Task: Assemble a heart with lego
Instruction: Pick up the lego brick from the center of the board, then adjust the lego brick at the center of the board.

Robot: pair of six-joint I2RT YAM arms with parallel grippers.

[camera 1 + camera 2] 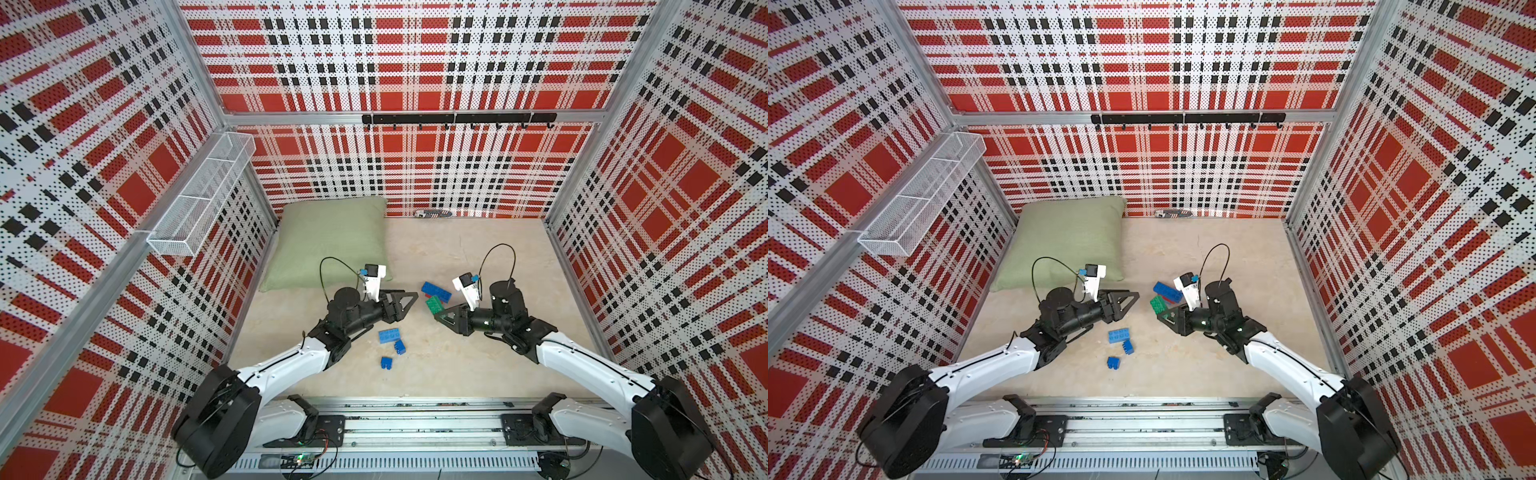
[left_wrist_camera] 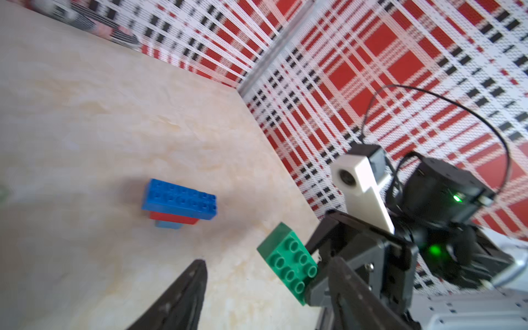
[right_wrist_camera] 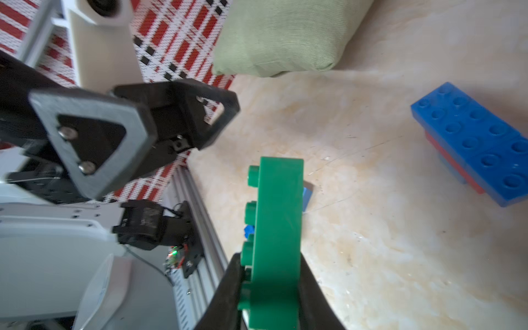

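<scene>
My right gripper (image 3: 270,263) is shut on one end of a green brick (image 1: 434,305), held on edge well above the table. My left gripper (image 1: 409,305) stands open and empty a short way left of that brick, its fingertips (image 2: 197,274) apart. Just behind the green brick (image 2: 288,260) lies the heart (image 1: 436,291): a dark blue brick on a red one on a light blue one, also in the right wrist view (image 3: 471,143). Loose lego lies nearer the front: a light blue brick (image 1: 390,336) and two small dark blue bricks (image 1: 400,347) (image 1: 386,363).
A green pillow (image 1: 332,241) fills the back left corner of the table. A small striped object (image 1: 434,214) lies at the foot of the back wall. A white wire basket (image 1: 203,195) hangs on the left wall and a black hook rail (image 1: 457,118) on the back wall.
</scene>
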